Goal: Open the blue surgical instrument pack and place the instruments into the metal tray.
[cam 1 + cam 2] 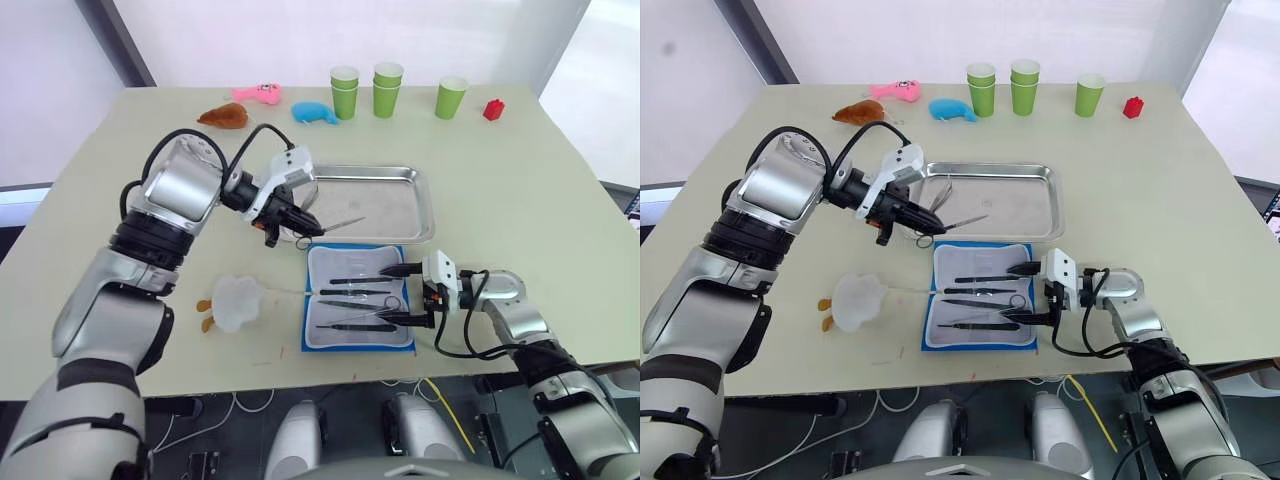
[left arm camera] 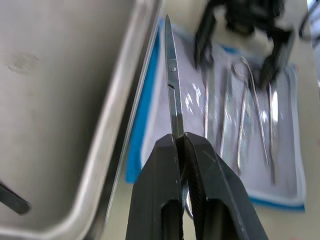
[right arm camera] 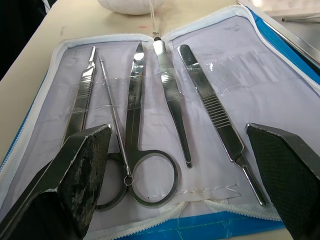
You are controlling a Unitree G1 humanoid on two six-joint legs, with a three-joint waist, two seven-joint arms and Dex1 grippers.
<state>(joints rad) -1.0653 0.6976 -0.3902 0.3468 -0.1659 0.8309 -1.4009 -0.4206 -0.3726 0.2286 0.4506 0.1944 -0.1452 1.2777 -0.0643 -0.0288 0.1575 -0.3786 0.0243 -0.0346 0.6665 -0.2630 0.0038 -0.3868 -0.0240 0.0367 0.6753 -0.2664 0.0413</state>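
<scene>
Clamped shut, the left gripper [image 2: 182, 145] pinches slim silver scissors [image 2: 172, 82], blades reaching over the front rim of the shiny rectangular steel tray [image 1: 420, 205], which already holds another thin tool. Just in front of that tray lies the blue fabric instrument pack [image 3: 280, 65], unzipped flat, pale lining bearing ridged steel tweezers, scissors and probes [image 3: 210, 107]. Spread wide, the right gripper [image 3: 180, 170] rests on the pack at their handles.

Blue pack [image 1: 358, 296], silver tray [image 1: 425, 210]

Looking like a robot test lab: pale beige table [image 1: 560, 200] carrying green paper cups [image 1: 388, 88] and small plastic toys [image 1: 257, 94] along its far edge, cables [image 1: 440, 400] trailing under the near edge.
</scene>
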